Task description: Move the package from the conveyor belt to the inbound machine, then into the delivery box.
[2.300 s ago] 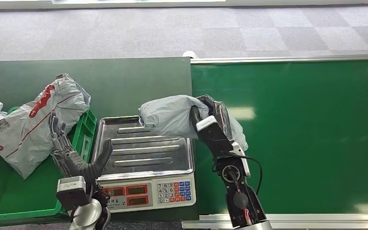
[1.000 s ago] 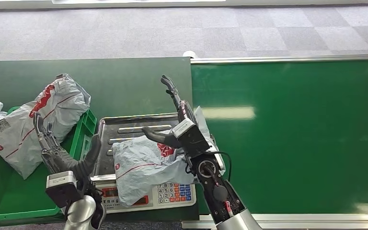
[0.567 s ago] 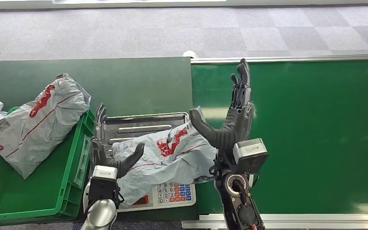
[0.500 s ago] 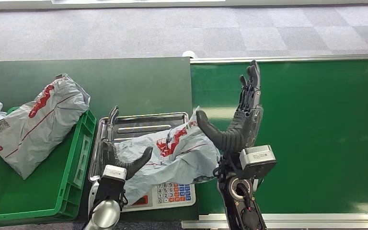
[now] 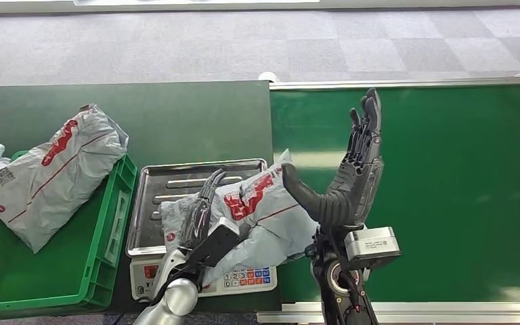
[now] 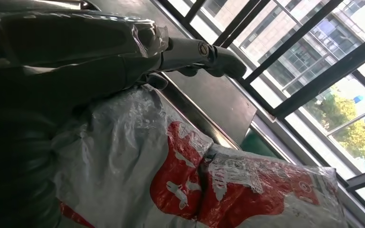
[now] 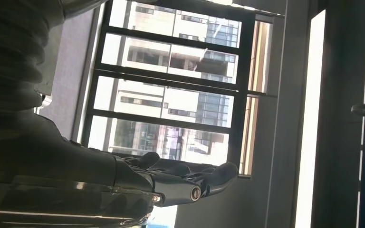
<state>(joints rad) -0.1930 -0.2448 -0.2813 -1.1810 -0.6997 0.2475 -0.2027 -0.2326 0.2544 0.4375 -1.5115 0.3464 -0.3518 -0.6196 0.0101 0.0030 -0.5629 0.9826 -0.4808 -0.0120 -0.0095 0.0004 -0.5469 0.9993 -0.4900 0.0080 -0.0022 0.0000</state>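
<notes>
The grey package with red print lies on the scale's steel tray, its right end hanging over the tray's edge. My left hand lies against the package's left end with its fingers stretched out along it, nothing clasped. In the left wrist view the package sits right under the left hand, whose fingers reach out straight over the tray. My right hand stands raised just right of the package, fingers up and spread, thumb towards the bag. It holds nothing, as the right wrist view shows of the hand.
The scale's keypad faces me below the tray. A green box at the left holds another grey package leaning over its rim. The green conveyor belt stretches to the right.
My left hand has slid right from the tray's edge onto the package's left end. The package has bunched up. My right hand has risen and moved right and stays spread.
</notes>
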